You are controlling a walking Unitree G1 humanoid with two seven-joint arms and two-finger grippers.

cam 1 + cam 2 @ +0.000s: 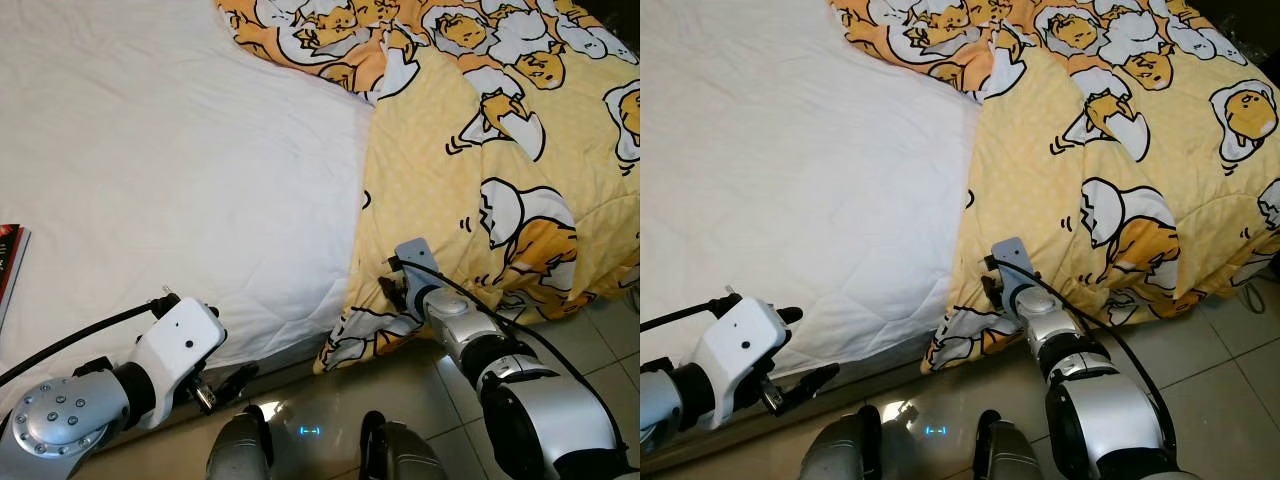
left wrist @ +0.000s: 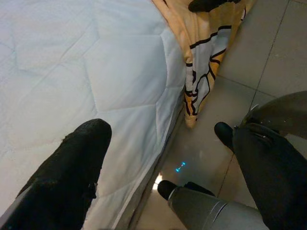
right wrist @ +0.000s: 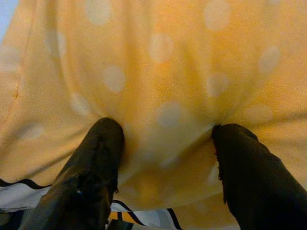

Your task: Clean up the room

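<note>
A yellow duvet [image 1: 470, 150] printed with egg cartoons covers the right half of the bed and is rumpled toward the head. Its lower left corner [image 1: 350, 340] hangs over the bed's near edge. My right gripper [image 1: 392, 290] presses into the duvet just above that corner. In the right wrist view its fingers [image 3: 100, 143] stand apart with yellow fabric bulging between them, so it is open. My left gripper [image 1: 225, 385] hovers low at the mattress edge, open and holding nothing, as the left wrist view [image 2: 160, 132] confirms.
The bare white quilted mattress [image 1: 180, 150] takes up the left half of the bed. A red and black book [image 1: 8, 260] lies at its far left edge. Grey floor tiles [image 1: 600, 330] run along the bed's near side, where my own legs [image 1: 310, 445] stand.
</note>
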